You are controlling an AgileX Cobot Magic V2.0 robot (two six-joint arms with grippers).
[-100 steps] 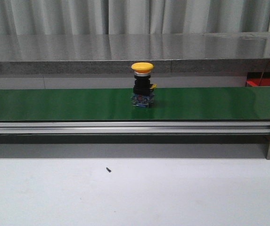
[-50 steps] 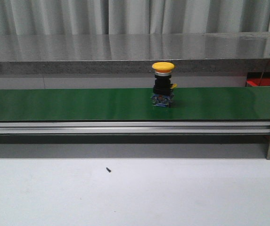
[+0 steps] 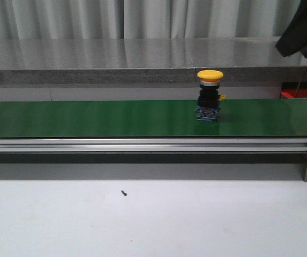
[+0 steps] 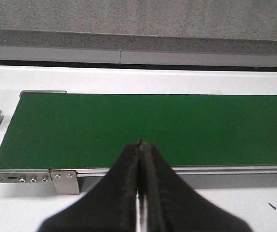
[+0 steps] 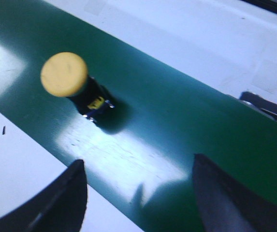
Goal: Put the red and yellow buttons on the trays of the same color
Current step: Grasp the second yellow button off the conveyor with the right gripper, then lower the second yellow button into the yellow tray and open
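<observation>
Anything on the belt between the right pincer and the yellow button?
No. In the right wrist view, only bare green conveyor belt lies between the open right pincer and the upright yellow mushroom-head push button.

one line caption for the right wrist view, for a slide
Open right tool hovering above the green conveyor belt, its fingers apart, with the upright yellow button ahead on the belt.

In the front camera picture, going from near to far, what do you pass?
White table → small dark speck → metal rail → green belt carrying the yellow button → grey ledge → curtain.
</observation>
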